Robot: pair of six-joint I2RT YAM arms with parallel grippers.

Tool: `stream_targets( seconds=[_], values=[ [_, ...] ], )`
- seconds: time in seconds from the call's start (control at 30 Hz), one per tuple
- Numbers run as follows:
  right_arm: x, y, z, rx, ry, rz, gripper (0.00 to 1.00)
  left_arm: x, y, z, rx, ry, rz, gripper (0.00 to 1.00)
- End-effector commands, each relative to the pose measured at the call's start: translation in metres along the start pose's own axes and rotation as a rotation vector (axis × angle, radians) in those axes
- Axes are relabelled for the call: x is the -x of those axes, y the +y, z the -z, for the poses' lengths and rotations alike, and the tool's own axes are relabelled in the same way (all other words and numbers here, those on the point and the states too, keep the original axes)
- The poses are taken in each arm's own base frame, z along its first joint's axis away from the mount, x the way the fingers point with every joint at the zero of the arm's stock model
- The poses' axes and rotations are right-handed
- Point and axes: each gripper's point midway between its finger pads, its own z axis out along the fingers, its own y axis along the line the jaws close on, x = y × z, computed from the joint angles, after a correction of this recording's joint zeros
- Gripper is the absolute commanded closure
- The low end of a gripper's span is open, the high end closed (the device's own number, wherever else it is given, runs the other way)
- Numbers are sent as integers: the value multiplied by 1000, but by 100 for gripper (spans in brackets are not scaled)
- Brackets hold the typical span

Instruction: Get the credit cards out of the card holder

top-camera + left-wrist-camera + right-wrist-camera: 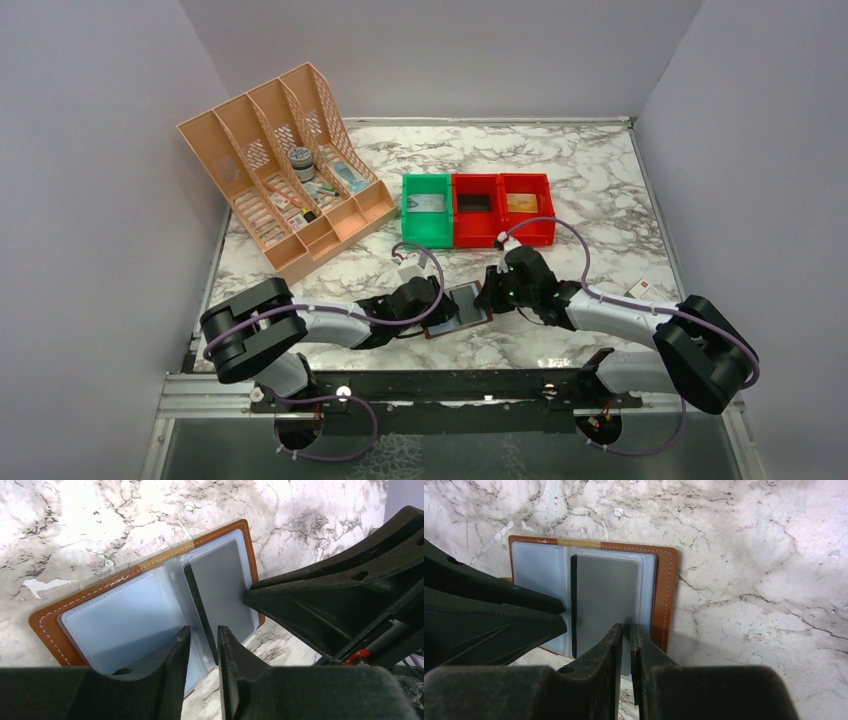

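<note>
— Card holder (458, 310): where is it lying?

— It is lying open on the marble table (600, 170), at six o'clock from the middle red bin (476, 236), with its pale sleeves facing up. A grey credit card (605, 597) with a dark band along one long edge is sitting in the top sleeve.

— And your claws?

— My right gripper (625, 629) is reaching in from three o'clock, its fingers nearly together and pinching the edge of the sleeve page. My left gripper (200, 636) is reaching in from nine o'clock. Its fingers are standing a narrow gap apart, and the card's dark edge is running down between them. Whether they are gripping it I cannot tell.
</note>
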Motion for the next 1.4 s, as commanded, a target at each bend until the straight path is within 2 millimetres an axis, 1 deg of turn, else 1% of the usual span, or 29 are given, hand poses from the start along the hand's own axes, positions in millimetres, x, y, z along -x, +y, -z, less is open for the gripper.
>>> stream_targets(
  seconds=[0.0,0.1,0.37,0.6,0.83,1.13,1.37],
  values=[
    [-14,-7,-1,-17,46,-5,87,3,0,-6,5,-32,28,74],
    [-13,-8,-2,-20,45,-9,87,1,2,-9,4,-32,48,76],
    [-14,-6,0,-13,47,-1,87,0,-7,-13,-29,-23,55,79],
    [-13,-6,0,-13,44,4,88,0,-6,-12,-35,-26,67,87],
    [-13,-7,0,-14,45,6,88,1,-4,-8,-36,-32,70,100],
    [-13,-7,0,-14,45,9,88,0,0,-6,-30,-36,75,100],
    [-12,-7,0,-16,41,9,88,3,6,1,-27,-53,84,100]
  ],
)
